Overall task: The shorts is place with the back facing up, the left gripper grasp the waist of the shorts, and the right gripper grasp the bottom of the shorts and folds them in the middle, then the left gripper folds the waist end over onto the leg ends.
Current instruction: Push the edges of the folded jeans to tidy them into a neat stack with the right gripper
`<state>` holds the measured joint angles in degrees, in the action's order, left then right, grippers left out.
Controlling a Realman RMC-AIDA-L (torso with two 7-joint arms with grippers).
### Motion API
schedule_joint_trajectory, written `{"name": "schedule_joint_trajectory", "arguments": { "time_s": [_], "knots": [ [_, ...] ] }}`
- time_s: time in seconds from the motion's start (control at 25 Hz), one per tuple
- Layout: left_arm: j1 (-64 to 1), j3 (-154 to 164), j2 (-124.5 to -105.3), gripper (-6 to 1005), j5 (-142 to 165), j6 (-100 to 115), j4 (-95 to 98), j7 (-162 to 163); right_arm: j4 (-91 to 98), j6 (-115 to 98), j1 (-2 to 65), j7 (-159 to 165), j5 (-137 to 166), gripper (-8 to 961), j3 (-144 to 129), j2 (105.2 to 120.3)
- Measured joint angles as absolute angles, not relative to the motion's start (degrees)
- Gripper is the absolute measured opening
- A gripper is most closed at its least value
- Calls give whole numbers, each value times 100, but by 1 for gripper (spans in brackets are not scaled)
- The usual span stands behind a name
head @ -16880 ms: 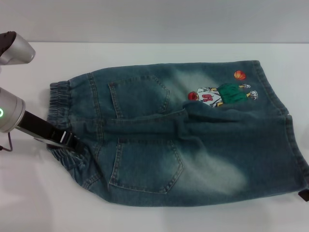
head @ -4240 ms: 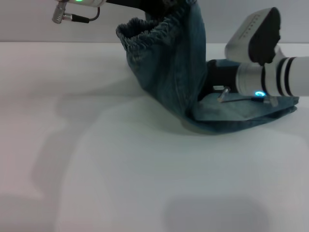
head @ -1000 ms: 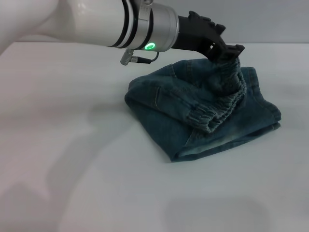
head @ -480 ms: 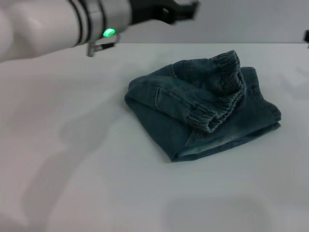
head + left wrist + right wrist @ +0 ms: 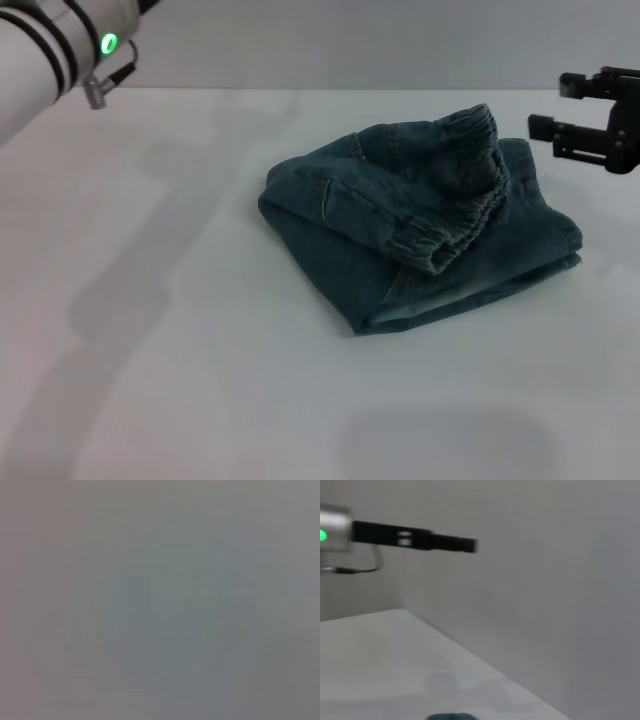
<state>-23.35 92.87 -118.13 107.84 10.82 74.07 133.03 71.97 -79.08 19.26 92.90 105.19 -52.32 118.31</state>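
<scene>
Faded blue-green denim shorts [image 5: 420, 225] lie folded in a compact bundle a little right of centre on a white worktop [image 5: 200, 350]. The waist of the shorts [image 5: 465, 190], a ruffled elastic band, rests on top of the bundle, curling over toward the near right. The leg ends [image 5: 480, 290] show as a straight stitched edge along the bundle's near-right side, beneath the waist.

Judging by this, both folds look done: the shorts are doubled lengthwise and the waist end has been laid over the hems. The right gripper has yet to reach back to the shorts, and the waistband sits bunched rather than flat.

Neither gripper touches the fabric. The right gripper [image 5: 575, 110] hovers at the right edge of the head view, apart from the shorts, its black fingers spread and holding nothing. In the right wrist view the left gripper [image 5: 465, 544] appears as a thin black bar raised before the wall; whether its fingers are apart or together cannot be told.

The left arm's green-lit wrist is cut off at the head view's upper left corner. The left wrist view is a blank grey field. The cartoon print and back pockets are hidden inside the fold.
</scene>
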Motion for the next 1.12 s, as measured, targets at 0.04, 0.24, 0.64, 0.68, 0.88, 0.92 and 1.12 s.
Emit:
{"name": "schedule_joint_trajectory", "arguments": {
  "time_s": [0.04, 0.24, 0.64, 0.68, 0.88, 0.92, 1.12],
  "knots": [
    [-2302, 9298, -11814, 846, 10770, 999, 7410, 13305, 7297, -8038, 1956, 9292, 10586, 594, -5232, 11829],
    [-2168, 9315, -11811, 846, 10750, 610, 7479, 13305, 7544, -8326, 2169, 9449, 11089, 582, -5248, 11806],
    [-2183, 9287, -11811, 846, 10747, 62, 7380, 13387, 7958, -9056, 2884, 10310, 12589, 559, -5341, 11845],
    [-2184, 9304, -11814, 846, 10746, 58, 7377, 13387, 7980, -9167, 2927, 10320, 12613, 556, -5361, 11840],
    [-2154, 9367, -11816, 846, 10747, 84, 7360, 13397, 8009, -9745, 3241, 10359, 12990, 545, -5387, 11799],
    [-2133, 9379, -11817, 846, 10747, 85, 7348, 13399, 7992, -9817, 3349, 10361, 13228, 542, -5477, 11814],
    [-2024, 9535, -11818, 846, 10752, 52, 7264, 13448, 7857, -9681, 3443, 10364, 13516, 531, -5874, 11856]
  ]
}}
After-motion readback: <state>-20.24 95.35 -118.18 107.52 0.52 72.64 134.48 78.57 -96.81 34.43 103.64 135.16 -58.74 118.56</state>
